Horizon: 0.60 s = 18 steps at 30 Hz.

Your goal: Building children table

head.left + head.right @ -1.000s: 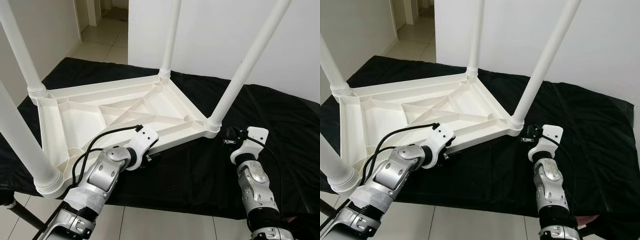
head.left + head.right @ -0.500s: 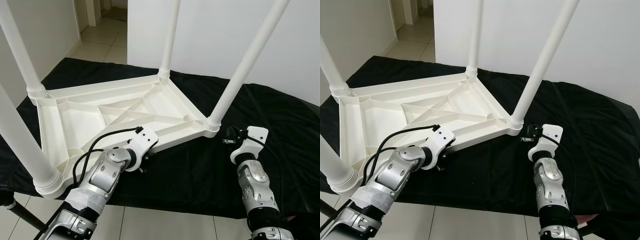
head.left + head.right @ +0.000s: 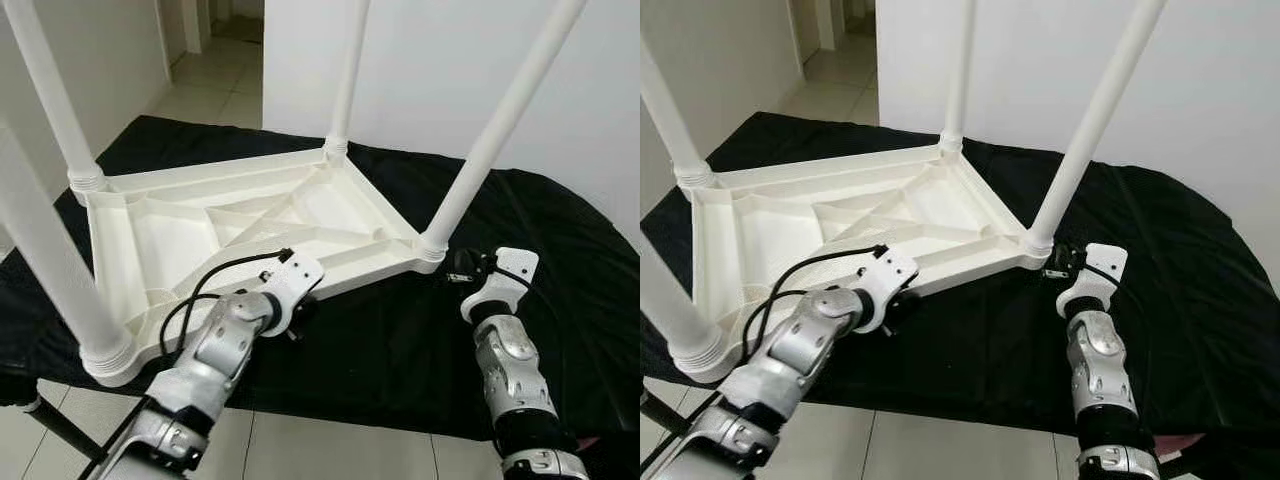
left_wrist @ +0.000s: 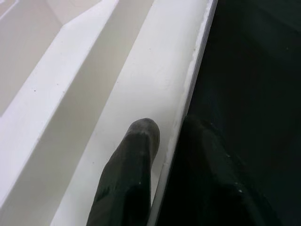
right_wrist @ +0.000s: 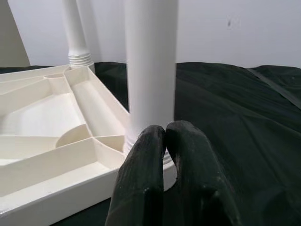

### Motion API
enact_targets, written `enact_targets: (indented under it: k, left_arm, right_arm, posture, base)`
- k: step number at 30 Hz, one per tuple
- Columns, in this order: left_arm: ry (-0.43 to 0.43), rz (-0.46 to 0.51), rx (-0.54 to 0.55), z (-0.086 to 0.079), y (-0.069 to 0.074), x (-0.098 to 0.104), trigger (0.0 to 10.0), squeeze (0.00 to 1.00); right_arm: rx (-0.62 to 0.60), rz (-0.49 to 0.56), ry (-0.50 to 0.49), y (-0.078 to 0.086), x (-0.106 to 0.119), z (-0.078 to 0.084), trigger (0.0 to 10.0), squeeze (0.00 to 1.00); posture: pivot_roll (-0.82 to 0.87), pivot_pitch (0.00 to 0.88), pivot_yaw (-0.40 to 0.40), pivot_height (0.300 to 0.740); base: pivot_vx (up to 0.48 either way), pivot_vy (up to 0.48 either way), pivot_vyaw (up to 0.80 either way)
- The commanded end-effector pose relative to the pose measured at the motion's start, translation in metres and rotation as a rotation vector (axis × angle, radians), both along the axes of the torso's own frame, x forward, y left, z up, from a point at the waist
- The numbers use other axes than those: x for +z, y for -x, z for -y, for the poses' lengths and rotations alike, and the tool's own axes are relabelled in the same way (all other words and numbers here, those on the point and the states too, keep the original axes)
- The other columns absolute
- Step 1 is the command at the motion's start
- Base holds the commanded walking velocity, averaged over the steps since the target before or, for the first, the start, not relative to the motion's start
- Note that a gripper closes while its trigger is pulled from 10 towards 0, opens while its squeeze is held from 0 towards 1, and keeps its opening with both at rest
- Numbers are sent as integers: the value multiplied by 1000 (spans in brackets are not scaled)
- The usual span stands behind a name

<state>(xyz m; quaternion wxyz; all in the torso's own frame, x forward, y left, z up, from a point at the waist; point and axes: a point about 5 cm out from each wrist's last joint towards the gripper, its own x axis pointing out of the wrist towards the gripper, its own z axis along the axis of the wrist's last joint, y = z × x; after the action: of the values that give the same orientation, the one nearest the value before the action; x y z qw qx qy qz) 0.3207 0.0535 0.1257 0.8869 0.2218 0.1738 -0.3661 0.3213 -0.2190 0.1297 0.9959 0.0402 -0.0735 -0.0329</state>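
Observation:
The white plastic table (image 3: pixel 250 215) lies upside down on a black cloth, its four legs pointing up. My left gripper (image 3: pixel 295 326) is at the near long rim. In the left wrist view the left gripper (image 4: pixel 168 123) straddles the rim's thin lip, one finger (image 4: pixel 136 160) on the white plastic and the other on the cloth side. My right gripper (image 3: pixel 456 271) is at the base of the near right leg (image 3: pixel 490 140). In the right wrist view the right gripper (image 5: pixel 165 128) is shut and holds nothing, just in front of that leg (image 5: pixel 150 70).
The black cloth (image 3: pixel 400 340) covers a low platform that ends just before me at the tiled floor (image 3: pixel 330 450). A white wall (image 3: pixel 420 70) stands behind, a doorway (image 3: pixel 215 60) at the back left. A dark rod (image 3: pixel 50 425) sticks out at the lower left.
The whole view has shifted a little to the right. My left elbow has swung inward while its gripper stays at the rim. The right arm holds its place by the leg.

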Motion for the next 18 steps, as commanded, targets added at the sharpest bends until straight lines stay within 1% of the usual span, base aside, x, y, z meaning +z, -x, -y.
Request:
enact_targets:
  k: [1, 2, 3, 4, 5, 6, 7, 10, 11, 12, 14, 15, 16, 17, 18]
  left_arm:
    - [9, 127, -7, 18, -4, 19, 0, 0]
    - [9, 127, -7, 18, -4, 19, 0, 0]
    - [27, 139, -32, 29, -4, 24, 0, 0]
    - [38, 146, -51, 36, -3, 27, 0, 0]
    - [45, 150, -64, 41, -2, 29, 0, 0]
    - [45, 150, -64, 41, -2, 29, 0, 0]
    - [55, 159, -93, 50, 1, 33, 0, 0]
    - [66, 172, -156, 68, 6, 38, 0, 0]
    - [66, 172, -156, 68, 6, 38, 0, 0]
    - [68, 180, -192, 77, 10, 40, 0, 0]
    - [68, 183, -206, 80, 11, 40, 0, 0]
    - [68, 195, -254, 93, 15, 44, 0, 0]
    - [68, 195, -254, 93, 15, 44, 0, 0]
    - [67, 202, -275, 98, 17, 45, 0, 0]
    - [67, 202, -275, 98, 17, 45, 0, 0]
  right_arm:
    - [-5, -18, -9, 0, -4, 0, 10000, 0]
    - [-5, -18, -9, 0, -4, 0, 10000, 0]
    - [-5, -18, -11, -1, -4, -1, 10000, 0]
    - [-6, -18, -12, -1, -4, -1, 10000, 0]
    - [-6, -18, -13, -1, -4, -1, 10000, 0]
    - [-6, -18, -13, -1, -4, -1, 10000, 0]
    - [-7, -18, -15, -1, -5, -1, 10000, 0]
    - [-7, -17, -18, -2, -5, -2, 10000, 0]
    - [-7, -17, -18, -2, -5, -2, 10000, 0]
    - [-7, -17, -20, -2, -4, -3, 10000, 0]
    - [-7, -16, -20, -2, -4, -3, 10000, 0]
    - [-6, -15, -20, -3, -4, -4, 10000, 0]
    - [-6, -15, -20, -3, -4, -4, 10000, 0]
    - [-6, -15, -21, -3, -4, -5, 10000, 0]
    - [-6, -15, -21, -3, -4, -5, 10000, 0]
  posture:
    - [-7, 0, -69, 740]
    - [-7, 0, -69, 740]
    - [-4, 0, -67, 740]
    - [-4, 0, -67, 740]
    - [-4, 0, -67, 740]
    - [-4, 0, -67, 740]
    - [-3, 0, -64, 740]
    - [-4, 0, -60, 740]
    - [-4, 0, -60, 740]
    - [-4, 0, -59, 740]
    - [-4, 0, -59, 740]
    - [-4, 0, -54, 740]
    - [-4, 0, -54, 740]
    - [-4, 0, -54, 740]
    - [-4, 0, -54, 740]
  base:
    - [0, 0, 0]
    - [0, 0, 0]
    - [0, 0, 0]
    - [0, 0, 0]
    - [0, 0, 0]
    - [0, 0, 0]
    - [0, 0, 0]
    - [0, 0, 0]
    - [0, 0, 0]
    - [0, 0, 0]
    - [0, 0, 0]
    - [0, 0, 0]
    - [0, 0, 0]
    - [0, 0, 0]
    - [0, 0, 0]
